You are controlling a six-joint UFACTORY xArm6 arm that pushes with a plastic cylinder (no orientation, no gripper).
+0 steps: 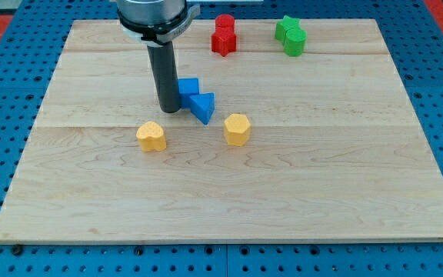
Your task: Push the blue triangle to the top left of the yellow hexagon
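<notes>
Jaws are absent: my tip is a bare rod, touching the blue cube beside the blue triangle. That triangle already lies toward the board's top-left corner from the yellow hexagon, so little pushing seems left.

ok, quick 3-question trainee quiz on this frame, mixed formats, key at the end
1. True or false: my tip stands at the view's left of the blue triangle.
2. Which block lies nearest the blue triangle? A) blue cube B) yellow heart C) red star
3. Fill in: the blue triangle lies to the top ____ of the yellow hexagon.

Key: 1 true; 2 A, the cube appears to touch it; 3 left.
</notes>
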